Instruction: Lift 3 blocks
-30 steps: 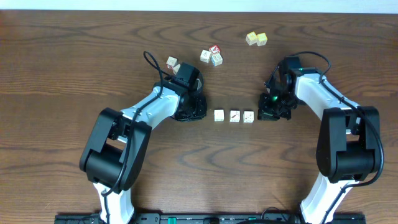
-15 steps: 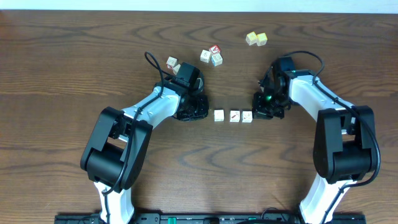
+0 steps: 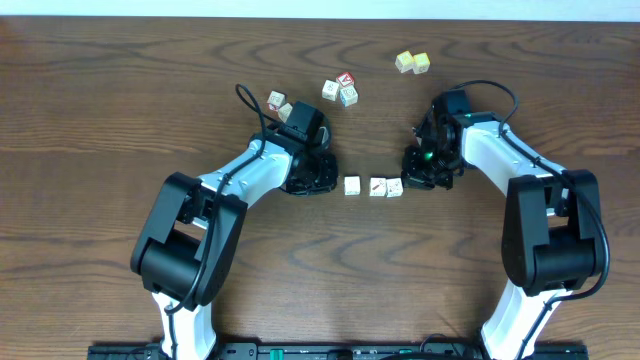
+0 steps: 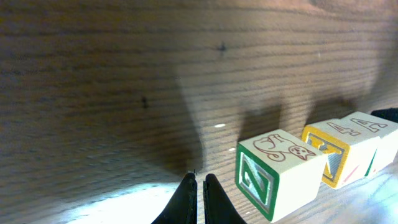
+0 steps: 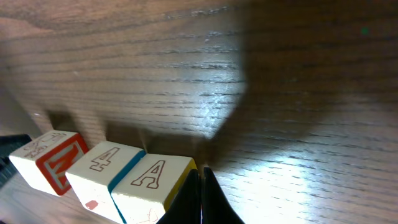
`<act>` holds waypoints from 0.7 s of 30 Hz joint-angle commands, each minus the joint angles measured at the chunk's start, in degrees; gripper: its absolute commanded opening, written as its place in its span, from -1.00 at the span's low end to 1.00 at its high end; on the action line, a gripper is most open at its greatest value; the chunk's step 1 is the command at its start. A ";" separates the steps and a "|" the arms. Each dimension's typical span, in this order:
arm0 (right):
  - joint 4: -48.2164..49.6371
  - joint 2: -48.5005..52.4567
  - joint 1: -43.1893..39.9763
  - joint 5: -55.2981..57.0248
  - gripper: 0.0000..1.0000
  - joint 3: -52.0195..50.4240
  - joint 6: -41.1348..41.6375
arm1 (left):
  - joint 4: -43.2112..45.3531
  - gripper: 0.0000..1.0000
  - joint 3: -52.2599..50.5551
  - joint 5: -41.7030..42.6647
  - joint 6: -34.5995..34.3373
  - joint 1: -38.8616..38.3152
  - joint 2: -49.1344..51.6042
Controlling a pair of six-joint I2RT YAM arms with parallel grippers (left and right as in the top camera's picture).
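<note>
Overhead: the three blocks [image 3: 377,186] lie in a row on the table [image 3: 120,80], between the left gripper [image 3: 322,182] and the right gripper [image 3: 410,182].

Left wrist: jaws pinched shut, empty, just beside the green-edged block [image 4: 280,171].

Right wrist: jaws shut, holding nothing, tips against the "A" block [image 5: 155,182].

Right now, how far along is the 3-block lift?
Done: the three blocks sit in a row on the table, with a shut gripper at each end. In hand: the right gripper appears to touch the A block. The left gripper stands short of the Z block, with a gap visible. Left: pinching the row between them and lifting. Nothing is off the wood.
</note>
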 commanded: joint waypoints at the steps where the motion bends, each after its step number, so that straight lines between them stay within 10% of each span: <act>1: 0.22 0.26 1.40 -0.72 -0.98 -0.31 3.85 | -0.13 -0.86 1.07 0.59 -0.07 -0.81 0.11; 21: -1.09 0.26 1.95 -0.50 -0.98 -0.31 7.15 | 0.44 -0.86 1.03 0.59 -0.04 -1.11 0.28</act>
